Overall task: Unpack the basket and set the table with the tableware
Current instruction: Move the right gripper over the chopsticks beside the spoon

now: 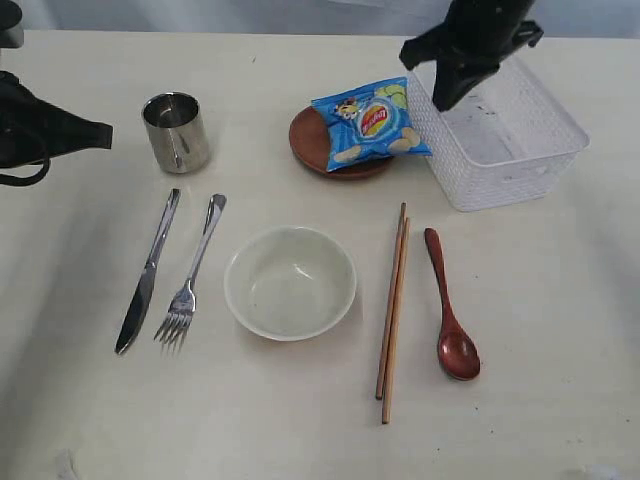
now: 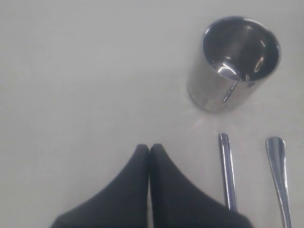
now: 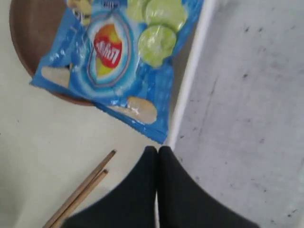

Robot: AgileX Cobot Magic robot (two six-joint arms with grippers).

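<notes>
The white basket (image 1: 520, 150) stands at the back right of the table (image 1: 300, 430) with nothing inside. Tableware lies spread out: steel cup (image 1: 177, 131), knife (image 1: 146, 273), fork (image 1: 190, 277), cream bowl (image 1: 290, 282), two chopsticks (image 1: 393, 312), red-brown spoon (image 1: 450, 310). A brown plate (image 1: 310, 140) carries a blue snack bag (image 1: 373, 122). My left gripper (image 1: 105, 132) is shut and empty, left of the cup (image 2: 235, 61). My right gripper (image 1: 445, 100) is shut on the basket's left rim (image 3: 190, 85), beside the bag (image 3: 123, 61).
In the left wrist view the knife handle (image 2: 227, 171) and fork handle (image 2: 280, 175) lie just beyond my shut left gripper (image 2: 149, 147). In the right wrist view my right gripper (image 3: 157, 149) sits near the chopstick tips (image 3: 95, 175).
</notes>
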